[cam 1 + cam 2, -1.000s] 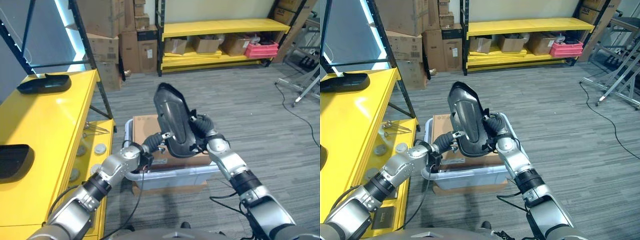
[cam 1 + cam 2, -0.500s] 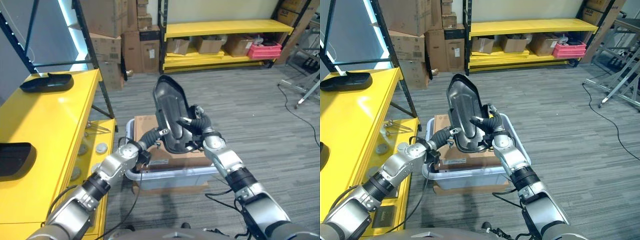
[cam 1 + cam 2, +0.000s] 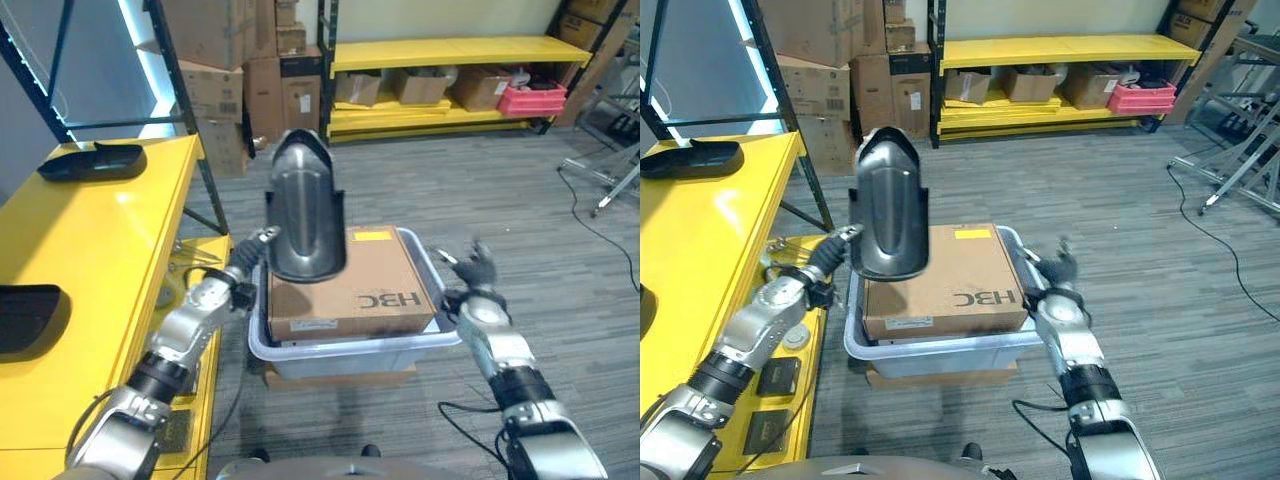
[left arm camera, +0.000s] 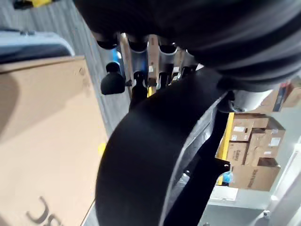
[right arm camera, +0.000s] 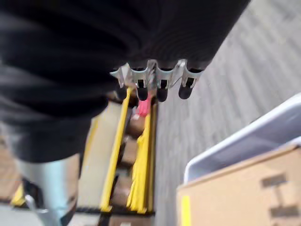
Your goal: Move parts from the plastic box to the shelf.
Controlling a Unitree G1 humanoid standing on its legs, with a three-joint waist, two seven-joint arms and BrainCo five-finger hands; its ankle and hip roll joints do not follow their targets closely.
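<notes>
A long black moulded part [image 3: 303, 215] is held upright above the left rim of the plastic box [image 3: 350, 352]. My left hand [image 3: 245, 265] is shut on its lower edge, and the left wrist view shows my fingers [image 4: 141, 61] hooked on the part [image 4: 155, 155]. My right hand [image 3: 470, 275] hovers open and holds nothing, just off the box's right rim; its fingers [image 5: 155, 84] are straight. A brown cardboard carton [image 3: 350, 285] lies in the box. The yellow shelf [image 3: 90, 260] stands to the left.
Two other black parts rest on the yellow shelf, one at the back [image 3: 90, 160] and one at the near left [image 3: 30, 318]. Stacked cardboard boxes [image 3: 215, 60] stand behind the shelf. A yellow rack [image 3: 450, 60] with boxes lines the far wall.
My right hand has let go of the black part and drawn back to the right of the box. My left hand alone has swung the part left and turned it, uncovering the carton.
</notes>
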